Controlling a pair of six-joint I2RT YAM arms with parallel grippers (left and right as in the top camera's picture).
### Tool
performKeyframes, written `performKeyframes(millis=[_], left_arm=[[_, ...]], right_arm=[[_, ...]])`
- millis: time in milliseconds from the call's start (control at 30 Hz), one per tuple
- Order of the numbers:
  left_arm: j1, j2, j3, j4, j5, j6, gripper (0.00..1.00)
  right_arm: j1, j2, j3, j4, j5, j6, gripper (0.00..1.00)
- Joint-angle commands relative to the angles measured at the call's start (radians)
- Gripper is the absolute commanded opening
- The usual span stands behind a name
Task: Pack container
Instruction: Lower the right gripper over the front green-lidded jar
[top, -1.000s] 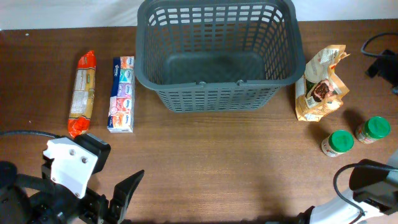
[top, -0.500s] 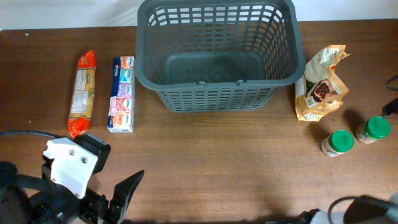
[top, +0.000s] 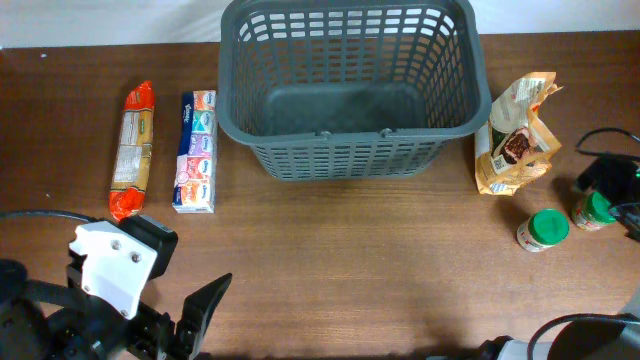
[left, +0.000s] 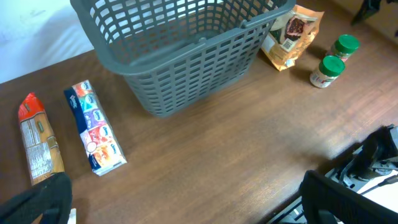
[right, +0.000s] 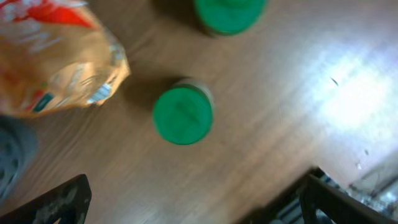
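Note:
The container (top: 347, 152) is a large dark grey slotted basket at the back centre, empty; it also shows in the left wrist view (left: 180, 68). Left of it lie an orange pasta pack (top: 132, 150) and a tissue pack (top: 196, 152). To its right stand a tan snack bag (top: 516, 133) and two green-lidded jars (top: 543, 229) (top: 598, 210). My left gripper (left: 186, 211) is open and empty, high over the front left of the table. My right gripper (right: 196, 208) is open and empty above the jars (right: 183, 115) (right: 229, 12); in the overhead view its dark body (top: 607, 172) partly covers the right jar.
Bare brown wooden table (top: 380, 270) lies in front of the basket. The table's front edge shows at the lower right of the left wrist view (left: 292, 205). A black cable (top: 30, 214) curves at the front left.
My right arm has swung from the far right back corner down and inward to hover over the right jar. The left arm and all objects have stayed still.

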Motion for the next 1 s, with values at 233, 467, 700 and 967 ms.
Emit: performKeyframes(millis=[233,467,700,967], left_arm=[[-0.004,0.004,0.003,0.000,-0.010,0.005,0.99],[-0.004,0.004,0.003,0.000,-0.011,0.005,0.99],[-0.004,0.004,0.003,0.000,-0.014,0.005,0.99],[-0.004,0.004,0.003,0.000,-0.014,0.005,0.99]], right_arm=[[0.033,0.002,-0.003,0.153,-0.326,-0.303,0.99],[0.033,0.002,-0.003,0.212,-0.377,-0.294,0.99],[0.033,0.002,-0.003,0.195,-0.275,-0.375,0.99],[0.030,0.002,-0.009,0.056,0.019,-0.055,0.99]])
